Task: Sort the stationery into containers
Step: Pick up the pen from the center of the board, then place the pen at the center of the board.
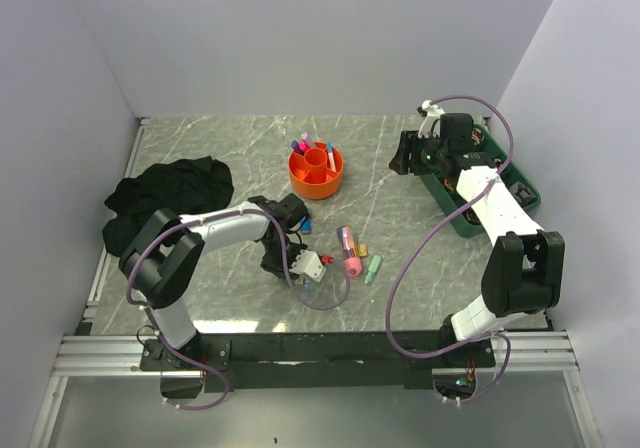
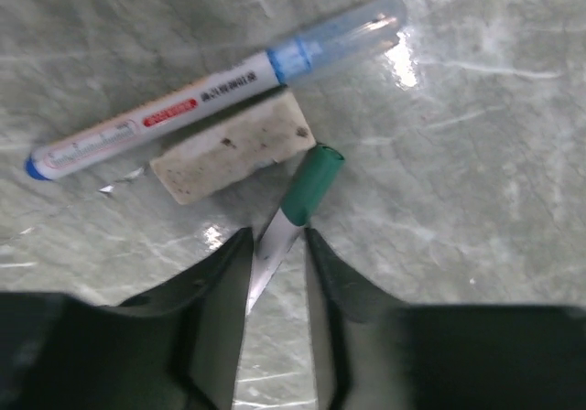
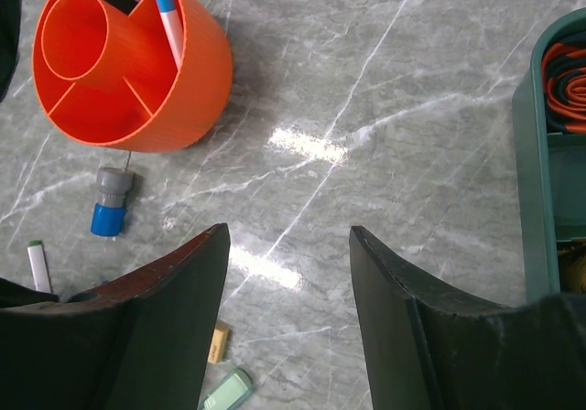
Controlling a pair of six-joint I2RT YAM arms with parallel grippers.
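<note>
My left gripper [image 2: 276, 232] is down on the table, left of the pile [image 1: 283, 246]. Its jaws stand narrow but open. A white pen with a green cap [image 2: 309, 183] lies slantwise in the gap, near both fingers. Just beyond it lie a white eraser [image 2: 233, 149] and a white marker with a clear blue cap [image 2: 215, 94]. The orange holder [image 1: 316, 173] stands mid-table and has several pens [image 1: 310, 146] in it. My right gripper [image 3: 288, 231] hovers open and empty to the right of the holder [image 3: 197, 80].
A black cloth bundle [image 1: 165, 198] lies at the left. The dark green tray [image 1: 500, 188] sits by the right wall. Loose on the table are a pink marker [image 1: 349, 248], a mint highlighter [image 3: 227, 392], a tan eraser [image 3: 218, 341] and a grey-blue cap [image 3: 110, 204].
</note>
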